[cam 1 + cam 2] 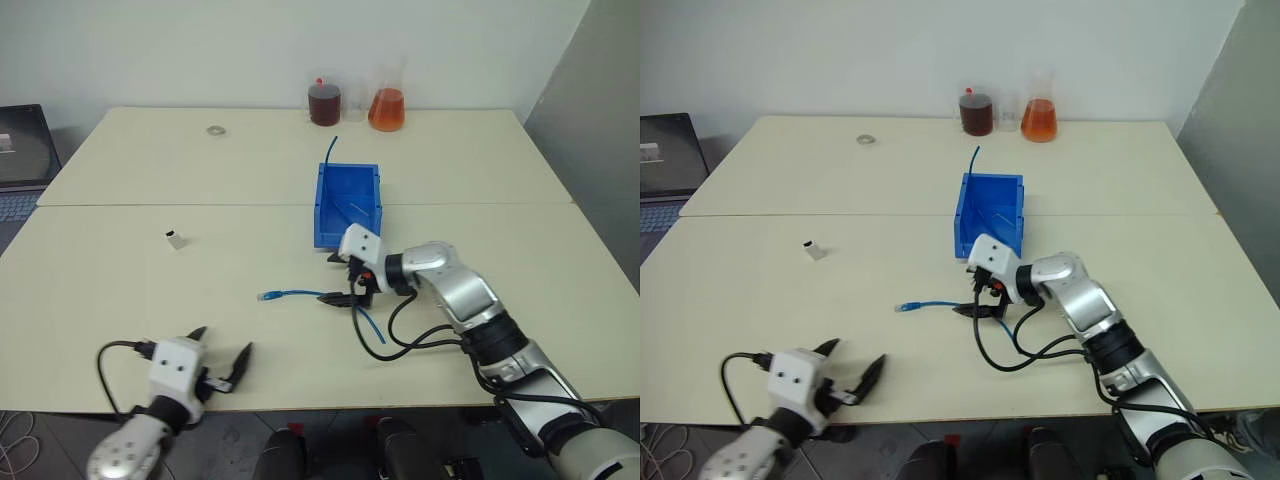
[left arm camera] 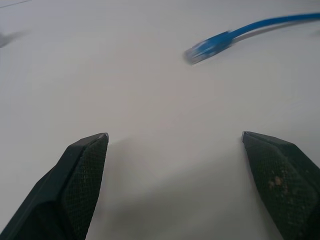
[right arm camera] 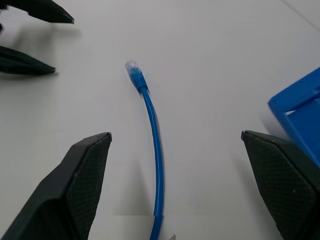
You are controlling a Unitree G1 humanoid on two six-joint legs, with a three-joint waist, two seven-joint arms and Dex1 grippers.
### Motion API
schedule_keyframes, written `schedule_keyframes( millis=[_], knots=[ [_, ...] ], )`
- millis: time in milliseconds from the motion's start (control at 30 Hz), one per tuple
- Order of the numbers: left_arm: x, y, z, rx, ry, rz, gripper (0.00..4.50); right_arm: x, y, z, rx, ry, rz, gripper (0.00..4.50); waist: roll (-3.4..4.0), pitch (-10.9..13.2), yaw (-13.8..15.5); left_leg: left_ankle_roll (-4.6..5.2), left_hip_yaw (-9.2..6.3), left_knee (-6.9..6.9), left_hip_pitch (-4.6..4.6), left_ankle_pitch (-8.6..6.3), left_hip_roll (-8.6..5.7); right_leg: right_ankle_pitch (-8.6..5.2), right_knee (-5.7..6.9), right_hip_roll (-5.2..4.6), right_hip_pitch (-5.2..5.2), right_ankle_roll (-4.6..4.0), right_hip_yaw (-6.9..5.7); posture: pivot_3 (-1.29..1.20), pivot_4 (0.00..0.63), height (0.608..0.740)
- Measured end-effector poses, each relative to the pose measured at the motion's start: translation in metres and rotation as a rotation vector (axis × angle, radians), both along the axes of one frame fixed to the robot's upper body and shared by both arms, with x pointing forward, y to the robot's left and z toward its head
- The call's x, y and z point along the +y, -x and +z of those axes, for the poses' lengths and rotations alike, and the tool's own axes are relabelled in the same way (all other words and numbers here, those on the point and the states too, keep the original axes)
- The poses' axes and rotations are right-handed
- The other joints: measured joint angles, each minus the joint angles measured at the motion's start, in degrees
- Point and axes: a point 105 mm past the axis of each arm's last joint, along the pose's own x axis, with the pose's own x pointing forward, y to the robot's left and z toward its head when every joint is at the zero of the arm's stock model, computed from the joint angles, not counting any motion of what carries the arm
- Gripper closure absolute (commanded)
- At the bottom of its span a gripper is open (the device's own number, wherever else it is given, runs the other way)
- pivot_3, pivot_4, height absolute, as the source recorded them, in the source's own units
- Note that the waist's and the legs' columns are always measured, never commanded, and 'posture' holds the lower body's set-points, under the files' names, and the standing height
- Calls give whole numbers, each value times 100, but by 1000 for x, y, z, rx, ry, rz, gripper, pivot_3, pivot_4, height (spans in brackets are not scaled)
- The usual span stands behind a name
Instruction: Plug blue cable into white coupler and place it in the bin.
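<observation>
Lying flat on the bench (image 1: 120,290), the cable (image 1: 300,294) has its plug end pointing away from the bin (image 1: 347,203), out toward the bench's open middle; its other end runs under the right pincer (image 1: 345,280). That pincer hangs just in front of the bin's low front lip with its fingers spread wide apart, the cable loose between them and gripped by neither. The coupler (image 1: 176,239) sits well apart from the bin, off to the robot's left, untouched and unplugged. The left pincer (image 1: 222,357) hovers at the bench's near edge, far from the bin, fingers spread and empty. Beyond the bin's far wall stand two flasks (image 1: 355,104) of dark and orange liquid; a small ring (image 1: 214,130) lies at the far left.
</observation>
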Motion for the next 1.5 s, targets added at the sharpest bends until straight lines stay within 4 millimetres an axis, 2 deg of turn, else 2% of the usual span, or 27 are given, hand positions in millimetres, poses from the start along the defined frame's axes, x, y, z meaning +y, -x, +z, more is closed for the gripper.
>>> schedule_keyframes(
  millis=[67, 200, 300, 400, 500, 667, 767, 900, 967, 1000, 1100, 1200, 1300, 1400, 1500],
  knots=[
    [22, -20, 14, -55, -22, 63, 0, -12, 2, 16, -16, -42, -4, 61, -1, -1, 39, 1, 0, 3, 2, 1, -3, 0, -2, 0, 5, 2, 0, 0, 150, 740],
    [29, -75, 50, -193, 59, 187, 0, -23, 14, 34, -45, -78, 60, 61, -12, -6, 115, 1, -2, 13, -4, 3, -4, 8, 1, -1, 6, 10, -1, 0, 150, 740],
    [22, -99, 64, -237, 122, 255, 0, -26, 19, 47, -97, -68, 101, 61, -23, -13, 107, 1, 4, 13, -2, 3, -10, 12, 9, -10, 6, 14, 6, 0, 150, 740],
    [5, -122, 60, -229, 195, 325, 0, -28, 17, 56, -148, -54, 107, 61, -26, -14, 104, 0, 2, 11, -4, 3, -9, 12, 7, -11, 3, 13, 5, 0, 150, 740],
    [-6, -132, 52, -202, 207, 375, 0, -26, 17, 64, -185, -58, 116, 61, -27, -14, 91, 0, 3, 8, -4, 3, -5, 12, 6, -9, 2, 12, 7, 0, 150, 740],
    [6, -134, 50, -194, 200, 501, 0, -26, 14, 65, -192, -61, 95, 61, -27, -14, 116, 0, 1, 9, -5, 3, -7, 12, 5, -10, 1, 12, 5, 0, 150, 740],
    [7, -134, 44, -168, 197, 513, 0, -27, 13, 65, -194, -59, 87, 61, -27, -14, 132, -1, 1, 9, -6, 4, -10, 12, 5, -12, 2, 12, 4, 0, 150, 740],
    [-24, -138, 28, -54, 224, 334, 0, -32, 12, 65, -196, -44, 71, 61, -27, -14, 142, -4, 3, 9, -8, 5, -14, 12, 3, -16, 2, 12, 4, 0, 150, 740],
    [-45, -129, 16, 35, 210, 152, 0, -35, 11, 66, -197, -37, 62, 61, -26, -14, 131, -7, 4, 6, -7, 7, -13, 11, 2, -16, 1, 11, 6, 0, 150, 740],
    [-50, -126, 16, 51, 192, 82, 0, -36, 11, 66, -197, -35, 57, 61, -26, -14, 128, -8, 2, 5, -7, 7, -10, 10, 1, -15, 0, 9, 3, 0, 150, 740],
    [-52, -118, 18, 102, 145, -74, 0, -38, 11, 67, -197, -36, 51, 61, -25, -13, 114, -8, 0, 3, -1, 8, -3, 7, 8, -5, 0, 5, 1, 0, 150, 740],
    [-55, -113, 30, 140, 153, -251, 0, -38, 14, 66, -190, -39, 51, 61, -24, -12, 117, -8, -2, 4, -2, 8, -4, 6, 10, -3, 0, 4, -3, 0, 150, 740],
    [-69, -103, 40, 166, 145, -458, 0, -37, 17, 69, -199, -40, 51, 61, -24, -12, 118, -8, 2, 3, -4, 8, -6, 6, 2, -5, 0, 5, 0, 0, 150, 740],
    [-84, -89, 34, 234, 59, -673, 0, -38, 16, 67, -191, -37, 42, 61, -22, -11, 121, -8, 4, 1, -5, 8, -6, 6, -3, -6, 0, 4, 0, 0, 150, 740],
    [-88, -81, 20, 312, -10, -809, 0, -41, 16, 65, -188, -28, 28, 61, -18, -8, 122, -7, 5, 1, -6, 7, -5, 5, -3, -4, -1, 3, 0, 0, 150, 740]
  ],
)
